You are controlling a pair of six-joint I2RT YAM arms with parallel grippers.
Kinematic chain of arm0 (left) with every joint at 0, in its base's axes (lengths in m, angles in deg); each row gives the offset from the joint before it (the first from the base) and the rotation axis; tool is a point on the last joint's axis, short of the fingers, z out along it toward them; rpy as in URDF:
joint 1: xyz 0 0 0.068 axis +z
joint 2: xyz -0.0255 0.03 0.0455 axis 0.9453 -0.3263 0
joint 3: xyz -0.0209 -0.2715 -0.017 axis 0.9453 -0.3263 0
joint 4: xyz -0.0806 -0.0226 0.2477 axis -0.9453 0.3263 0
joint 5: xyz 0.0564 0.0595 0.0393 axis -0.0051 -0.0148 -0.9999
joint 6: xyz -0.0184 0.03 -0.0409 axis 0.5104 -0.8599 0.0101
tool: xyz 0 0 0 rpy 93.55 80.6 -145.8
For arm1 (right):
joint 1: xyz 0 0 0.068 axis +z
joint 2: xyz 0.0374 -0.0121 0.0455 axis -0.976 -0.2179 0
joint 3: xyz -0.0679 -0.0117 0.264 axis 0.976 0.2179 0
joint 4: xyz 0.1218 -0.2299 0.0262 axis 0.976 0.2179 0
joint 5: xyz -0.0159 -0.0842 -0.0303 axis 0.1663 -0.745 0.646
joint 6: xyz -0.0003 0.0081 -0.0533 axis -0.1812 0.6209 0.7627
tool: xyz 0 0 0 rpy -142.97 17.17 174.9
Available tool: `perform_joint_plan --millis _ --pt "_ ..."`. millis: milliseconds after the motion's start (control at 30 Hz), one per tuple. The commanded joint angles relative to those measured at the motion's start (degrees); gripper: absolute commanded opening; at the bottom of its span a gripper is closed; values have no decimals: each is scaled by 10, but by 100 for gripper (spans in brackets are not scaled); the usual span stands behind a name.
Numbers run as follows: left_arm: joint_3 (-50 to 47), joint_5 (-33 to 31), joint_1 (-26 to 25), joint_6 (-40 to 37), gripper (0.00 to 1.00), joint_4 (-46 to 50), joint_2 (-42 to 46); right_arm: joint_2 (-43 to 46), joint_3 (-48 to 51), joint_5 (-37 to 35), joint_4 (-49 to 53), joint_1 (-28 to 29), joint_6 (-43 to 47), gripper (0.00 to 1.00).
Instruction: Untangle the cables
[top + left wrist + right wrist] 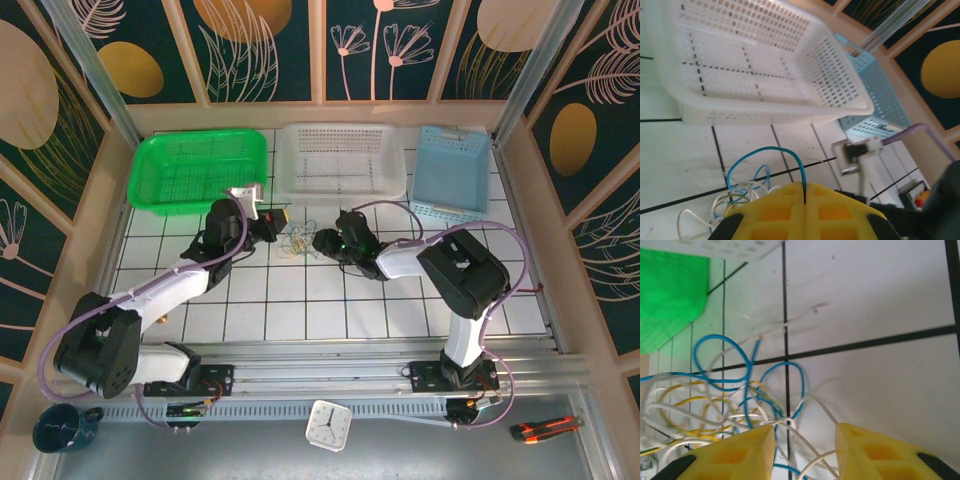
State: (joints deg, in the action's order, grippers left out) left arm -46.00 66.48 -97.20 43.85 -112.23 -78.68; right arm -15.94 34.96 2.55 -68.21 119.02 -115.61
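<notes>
The cables (297, 244) lie in a small tangle of blue, white and yellowish wires on the tiled table between both arms. In the left wrist view my left gripper (805, 190) is shut, its yellow fingers (775, 210) pinching one end of a blue cable (767, 149) that arches up and back down into the tangle (735, 200). My left gripper (279, 217) sits at the tangle's left edge. At its right edge my right gripper (322, 241) is open; in the right wrist view its gripper (805, 437) has white cables (812, 407) running loose between the spread fingers, with the tangle (725, 400) to the left.
Three baskets line the back: green basket (200, 172), white basket (343, 160), light-blue basket (451, 170). The white basket (765, 60) stands close behind the left gripper. A clock (328, 424), a cutter (545, 428) and a mug (62, 428) lie off the front rail.
</notes>
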Motion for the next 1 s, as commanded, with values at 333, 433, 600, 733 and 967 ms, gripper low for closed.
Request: perform_joint_plan --millis 333,433,600,733,967 --pt "18 45 3 41 0 -67 40 55 44 -38 8 8 23 36" --pt "13 43 3 40 0 -69 32 94 42 -48 37 7 52 38" --pt "8 44 3 42 0 -79 22 150 28 -45 69 8 108 45" --pt "13 45 3 43 0 -77 16 171 10 -9 59 17 169 48" --pt "27 46 3 52 0 -74 7 160 -10 38 -9 59 233 50"
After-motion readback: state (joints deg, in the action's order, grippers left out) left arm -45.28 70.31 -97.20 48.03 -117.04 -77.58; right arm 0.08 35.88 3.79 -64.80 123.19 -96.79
